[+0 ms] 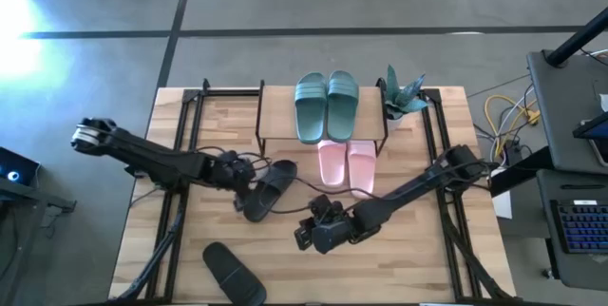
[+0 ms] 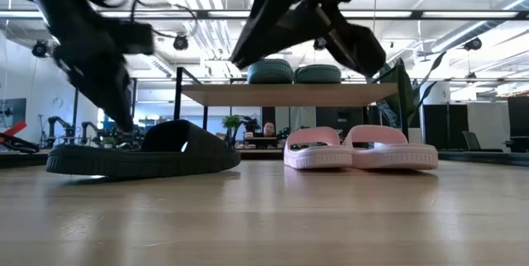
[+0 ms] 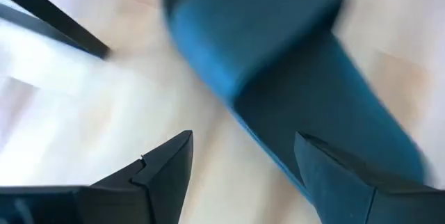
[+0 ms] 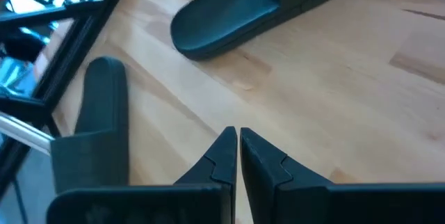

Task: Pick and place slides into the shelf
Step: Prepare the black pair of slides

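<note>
One black slide (image 1: 268, 188) lies sole down on the table, left of centre. My left gripper (image 1: 243, 190) is open at its left side; in the left wrist view the slide (image 3: 292, 64) fills the space ahead of the gripper (image 3: 243, 138). My right gripper (image 1: 304, 237) is shut and hovers over bare wood near the table's middle (image 4: 238, 138). The second black slide (image 1: 233, 273) lies near the front edge. The teal pair (image 1: 326, 105) rests on the shelf (image 1: 277, 116) board. The pink pair (image 1: 345, 165) sits on the table, toes under the board's front. My left gripper has one finger (image 3: 348, 182) over the long side edge of the black slide (image 3: 278, 147) and the other over bare table. It comes slanting down from the table's left. Whether the finger touches the slide I cannot tell; the slide lies flat on the wood.
A potted plant (image 1: 404, 94) stands at the shelf's right end. Black frame rails (image 1: 180, 144) run along both table sides. Cables and a keyboard lie beyond the right edge. Bare wood lies between the right gripper and the near edge.
</note>
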Motion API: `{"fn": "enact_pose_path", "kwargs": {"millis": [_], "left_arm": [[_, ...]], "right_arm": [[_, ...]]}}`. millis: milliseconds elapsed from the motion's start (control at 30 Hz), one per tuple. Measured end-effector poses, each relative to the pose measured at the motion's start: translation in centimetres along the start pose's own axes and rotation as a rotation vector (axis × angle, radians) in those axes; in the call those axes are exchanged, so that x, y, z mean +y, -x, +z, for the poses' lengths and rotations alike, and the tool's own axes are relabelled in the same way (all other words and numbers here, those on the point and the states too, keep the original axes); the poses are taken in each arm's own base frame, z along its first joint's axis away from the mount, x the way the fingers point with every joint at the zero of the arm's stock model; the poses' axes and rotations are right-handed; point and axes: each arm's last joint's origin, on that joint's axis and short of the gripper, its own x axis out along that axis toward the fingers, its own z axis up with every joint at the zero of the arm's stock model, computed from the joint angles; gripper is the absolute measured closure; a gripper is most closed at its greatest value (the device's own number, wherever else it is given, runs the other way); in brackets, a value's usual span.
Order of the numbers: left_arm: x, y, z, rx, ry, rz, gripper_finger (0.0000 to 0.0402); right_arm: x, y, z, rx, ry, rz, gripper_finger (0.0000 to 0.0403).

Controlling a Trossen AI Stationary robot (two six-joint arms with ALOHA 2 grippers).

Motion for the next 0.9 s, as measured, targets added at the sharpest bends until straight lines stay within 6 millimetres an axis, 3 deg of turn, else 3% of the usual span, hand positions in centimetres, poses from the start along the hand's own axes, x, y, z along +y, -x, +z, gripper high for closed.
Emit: {"fn": "enact_pose_path", "kwargs": {"millis": [167,333,667,900], "left_arm": [[-0.3,2.2,-1.9,0.023,-0.063,-0.191,0.0164],[-0.5,2.4,-4.1,0.035,-0.006,-0.238,0.0164],[-0.5,-0.1,-6.1,0.041,-0.018,-0.178,0.0164],[-0.6,-2.0,-7.0,-0.008,-0.026,-0.216,0.0164]], "right_arm": [[0.0,-2.0,0.1,0.072,0.056,0.043,0.0390],[0.7,-4.4,0.0,0.086,0.114,0.067,0.0390],[4.4,-8.7,0.7,0.052,0.281,0.105,0.0390],[5.2,-10.9,2.0,0.077,0.323,0.000,0.0390]]}}
